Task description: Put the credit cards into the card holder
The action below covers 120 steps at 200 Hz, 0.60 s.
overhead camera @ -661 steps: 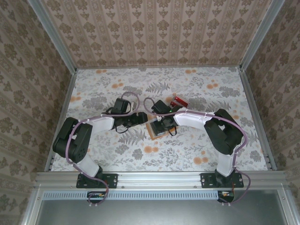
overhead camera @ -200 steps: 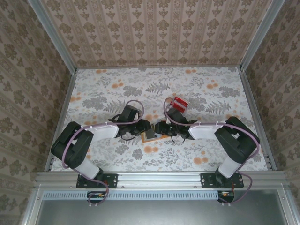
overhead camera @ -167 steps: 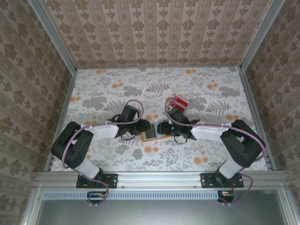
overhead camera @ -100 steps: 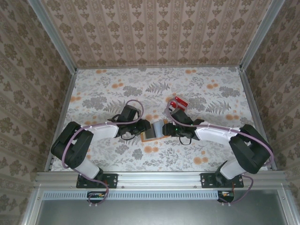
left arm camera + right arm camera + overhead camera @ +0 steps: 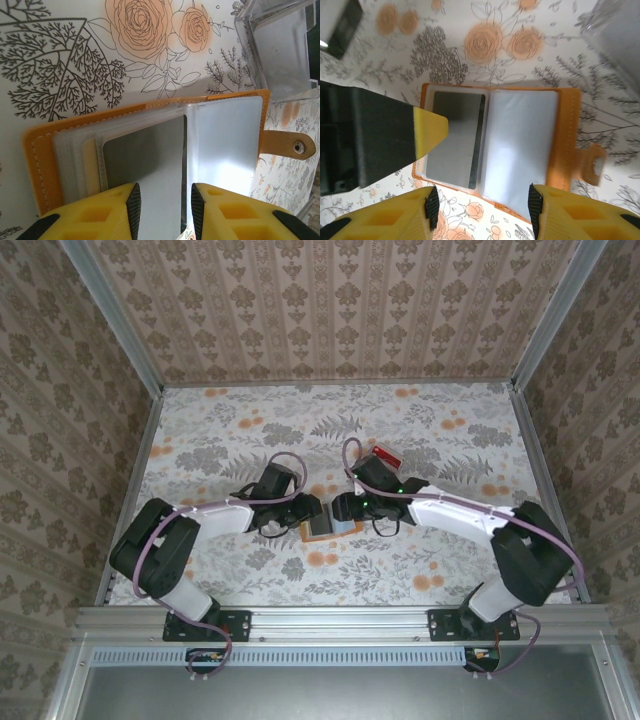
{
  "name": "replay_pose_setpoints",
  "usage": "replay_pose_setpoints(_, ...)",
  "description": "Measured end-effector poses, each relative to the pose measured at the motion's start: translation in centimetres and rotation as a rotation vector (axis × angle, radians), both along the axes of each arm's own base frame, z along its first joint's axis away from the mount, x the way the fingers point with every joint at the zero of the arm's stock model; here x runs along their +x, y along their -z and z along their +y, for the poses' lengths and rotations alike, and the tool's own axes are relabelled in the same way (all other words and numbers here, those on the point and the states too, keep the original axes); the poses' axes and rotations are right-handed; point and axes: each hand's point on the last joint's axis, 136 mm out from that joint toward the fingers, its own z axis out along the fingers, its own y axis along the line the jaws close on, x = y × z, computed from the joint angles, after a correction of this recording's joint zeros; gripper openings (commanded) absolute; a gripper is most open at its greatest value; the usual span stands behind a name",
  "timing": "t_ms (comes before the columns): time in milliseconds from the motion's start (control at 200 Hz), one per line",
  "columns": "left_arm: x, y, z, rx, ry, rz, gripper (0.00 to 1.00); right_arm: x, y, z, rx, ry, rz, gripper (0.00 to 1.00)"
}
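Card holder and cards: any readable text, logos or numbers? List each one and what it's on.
None can be read.
card holder: plain leather and clear sleeves, no print.
clasp tab: no marking visible.
grey card in the sleeve: blank face.
red cards: too small to read.
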Motion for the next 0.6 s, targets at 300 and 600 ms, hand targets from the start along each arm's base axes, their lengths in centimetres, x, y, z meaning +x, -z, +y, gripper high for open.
replay_pose_setpoints(300, 0.0, 0.0, 0.0, 0.003, 0.005, -0.002, 0.35, -0.5, 3.8, 0.0, -0.067, -0.015, 0.081, 0.53)
replay_pose_setpoints(600, -0.1, 0.0, 0.0, 0.004, 0.005, -0.002, 0.34, -0.1, 5.1, 0.6, -0.077, -0.028, 0.095, 0.54)
